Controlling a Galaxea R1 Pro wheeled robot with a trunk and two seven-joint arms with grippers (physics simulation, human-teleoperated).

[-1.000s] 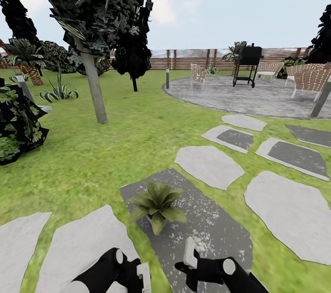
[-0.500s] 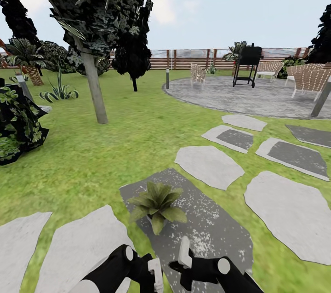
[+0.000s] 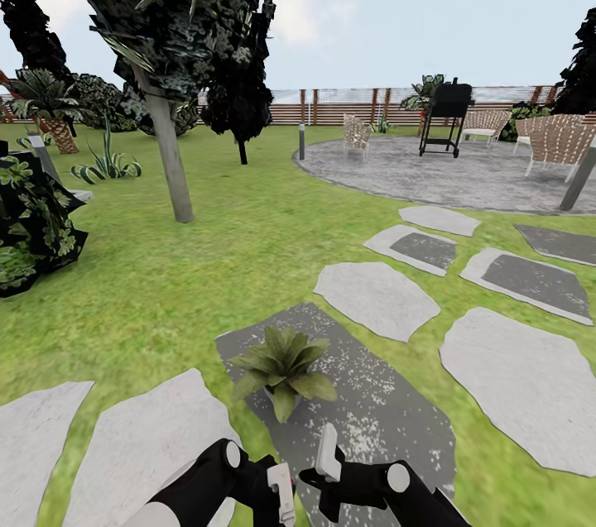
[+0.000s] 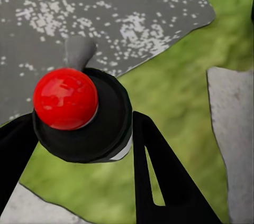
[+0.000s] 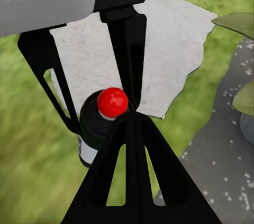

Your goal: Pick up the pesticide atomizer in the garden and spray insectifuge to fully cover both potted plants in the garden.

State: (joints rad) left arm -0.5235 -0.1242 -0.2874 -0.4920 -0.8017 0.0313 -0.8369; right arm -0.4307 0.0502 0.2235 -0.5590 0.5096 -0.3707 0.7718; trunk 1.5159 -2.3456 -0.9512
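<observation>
My left claw grips the pesticide atomizer; my right claw's state I cannot tell, near one potted plant.

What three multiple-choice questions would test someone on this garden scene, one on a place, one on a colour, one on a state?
1. Where does the nearest potted plant stand?
A. on the dark speckled slab
B. on the lawn
C. on the round patio

2. What colour is the top of the pesticide atomizer?
A. blue
B. red
C. white

3. What state is the atomizer in?
A. lying on the lawn
B. standing on a slab
C. held between the fingers of the left gripper

Answers:
1 A: the head view shows its leaves over the speckled stone.
2 B: both wrist views show a red ball top.
3 C: black fingers flank the bottle above the ground.
</observation>
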